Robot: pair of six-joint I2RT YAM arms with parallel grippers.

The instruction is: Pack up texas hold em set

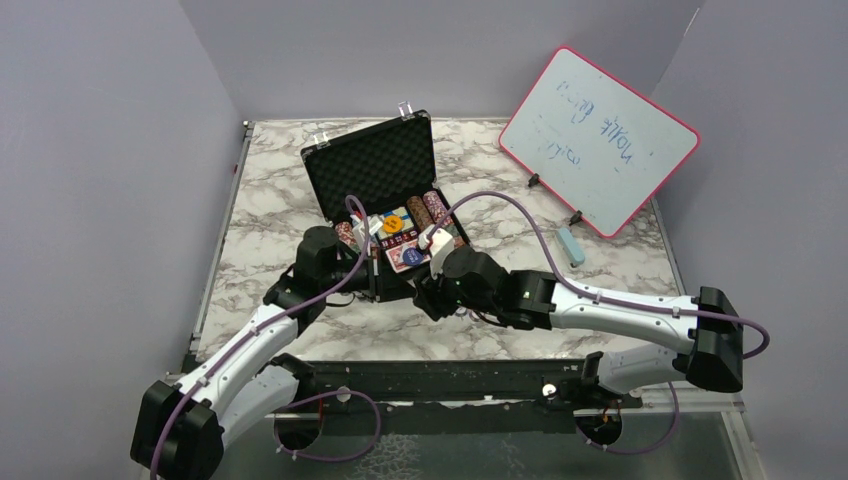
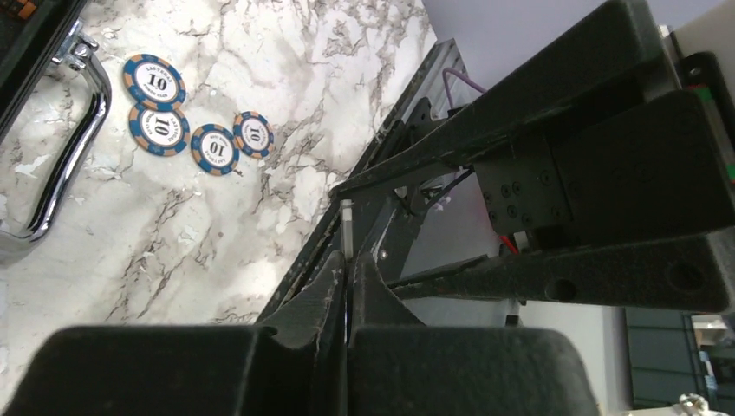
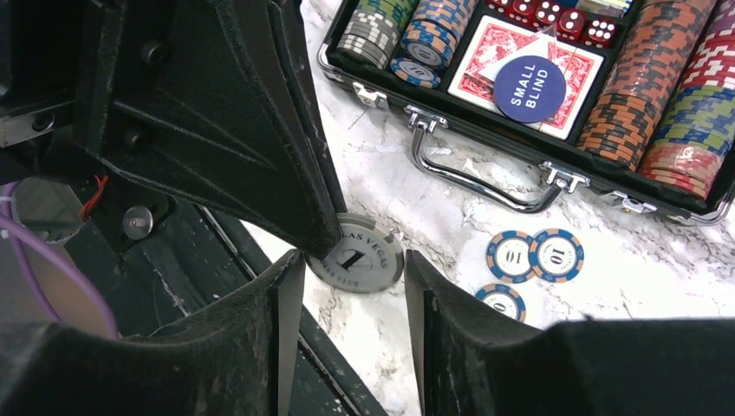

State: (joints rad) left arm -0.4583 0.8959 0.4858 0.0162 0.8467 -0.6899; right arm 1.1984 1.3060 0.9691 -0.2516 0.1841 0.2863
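Observation:
The black briefcase lies open mid-table, its tray full of chip stacks, a red-backed card deck under a blue "small blind" button, and an orange button. In front of its silver handle, a grey "1" chip hangs above the marble. My left gripper is shut on it; the chip's edge pokes out past the tips. My right gripper is open, its fingertips flanking the chip's rim with a slim gap. Several blue "10" chips lie loose on the table.
A pink-framed whiteboard leans at the back right with a light blue eraser before it. The black rail along the table's near edge runs just below both grippers. Grey walls close in the left, back and right.

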